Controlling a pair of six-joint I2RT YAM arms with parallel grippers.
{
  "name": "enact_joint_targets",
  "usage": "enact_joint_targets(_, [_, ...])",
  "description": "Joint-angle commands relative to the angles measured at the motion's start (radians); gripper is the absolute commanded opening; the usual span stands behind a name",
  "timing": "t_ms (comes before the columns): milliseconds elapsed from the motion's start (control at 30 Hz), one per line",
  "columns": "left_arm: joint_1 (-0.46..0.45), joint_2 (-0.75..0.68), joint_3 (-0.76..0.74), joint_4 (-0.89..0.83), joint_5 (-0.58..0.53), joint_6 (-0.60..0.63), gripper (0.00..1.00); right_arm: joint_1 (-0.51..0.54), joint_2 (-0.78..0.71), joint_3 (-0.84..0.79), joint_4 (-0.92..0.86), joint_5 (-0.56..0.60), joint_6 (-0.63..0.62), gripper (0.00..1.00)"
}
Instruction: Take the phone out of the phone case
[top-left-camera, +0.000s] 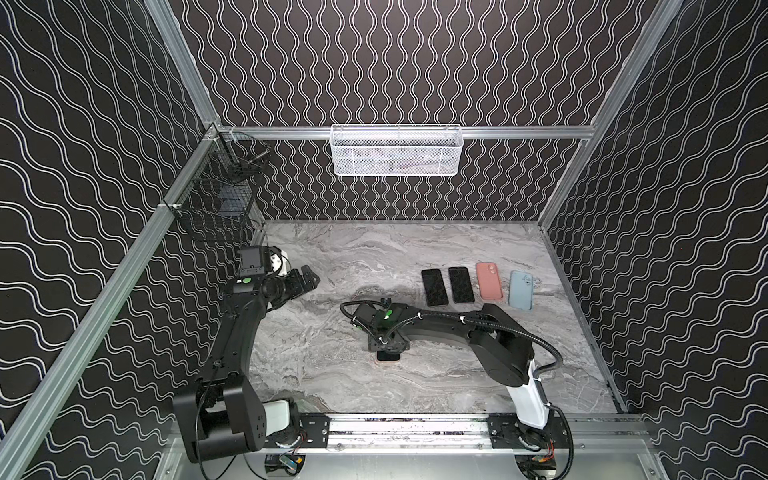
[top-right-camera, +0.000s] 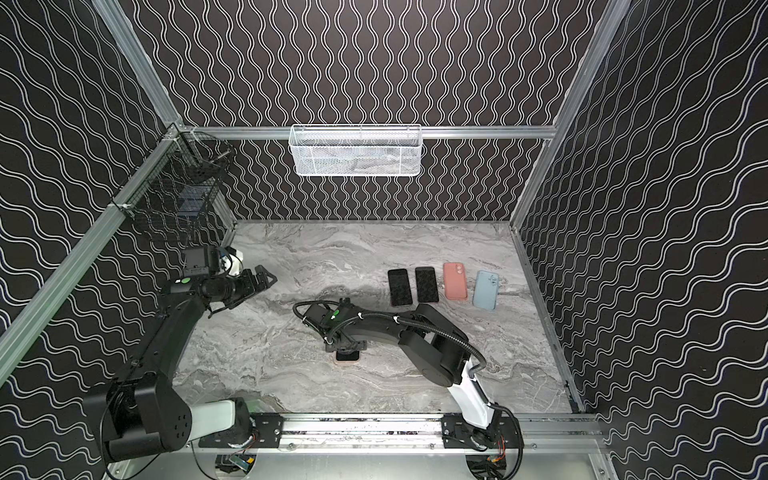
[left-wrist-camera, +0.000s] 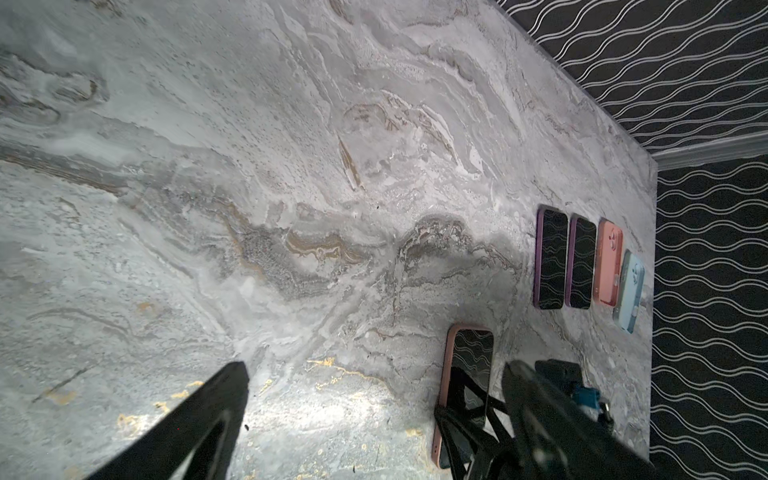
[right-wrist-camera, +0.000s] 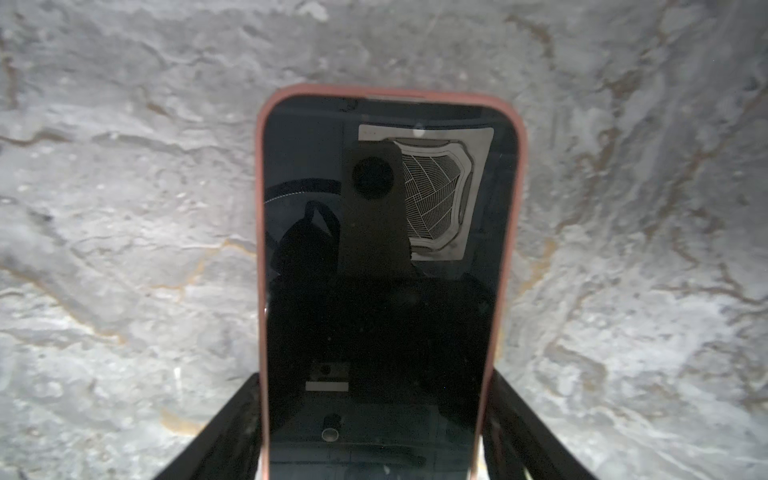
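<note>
The phone (right-wrist-camera: 386, 249), black screen up, lies in a pink phone case (right-wrist-camera: 384, 90) near the middle of the marble table (top-left-camera: 332, 257). In both top views only its near end shows (top-left-camera: 388, 356) (top-right-camera: 347, 356) under the right wrist. My right gripper (right-wrist-camera: 375, 376) (top-left-camera: 387, 343) points down over it, with one finger against each long side of the case. The left wrist view shows the same phone (left-wrist-camera: 471, 365) straddled by those fingers (left-wrist-camera: 451, 424). My left gripper (top-left-camera: 309, 279) (left-wrist-camera: 376, 368) hangs open and empty over the table's far left.
Two dark phones (top-left-camera: 434, 287) (top-left-camera: 461, 285), a salmon case (top-left-camera: 488, 280) and a light blue case (top-left-camera: 521, 290) lie in a row at the far right. A white mesh basket (top-left-camera: 397, 151) hangs on the back rail, a black wire basket (top-left-camera: 220, 195) on the left rail.
</note>
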Motion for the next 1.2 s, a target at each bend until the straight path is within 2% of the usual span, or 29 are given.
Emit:
enact_joint_targets(0, [-0.022,-0.027,-0.059,0.075,0.077,-0.067,0.99,-0.008,-0.037,-0.021,0.015,0.014,-0.010,0.67])
enact_joint_targets(133, [-0.096,-0.062,-0.124,0.123,0.125,-0.140,0.99,-0.026,-0.091,-0.064,0.056,-0.006,-0.044,0.67])
enact_joint_targets(400, [-0.246,-0.091,-0.279,0.381,0.253,-0.370,0.99,-0.062,-0.188,-0.133,0.125,-0.052,-0.107,0.68])
enact_joint_targets(533, [-0.324,-0.080,-0.309,0.454,0.228,-0.422,0.98,-0.073,-0.245,-0.150,0.144,-0.079,-0.128,0.68])
enact_joint_targets(667, [-0.378,-0.042,-0.351,0.579,0.251,-0.491,0.95,-0.080,-0.285,-0.167,0.175,-0.127,-0.142,0.68])
enact_joint_targets(900, [-0.467,0.023,-0.349,0.652,0.219,-0.528,0.90,-0.081,-0.330,-0.170,0.200,-0.187,-0.156,0.68])
enact_joint_targets(1167, [-0.528,0.074,-0.361,0.745,0.196,-0.586,0.74,-0.080,-0.350,-0.179,0.217,-0.211,-0.155,0.68])
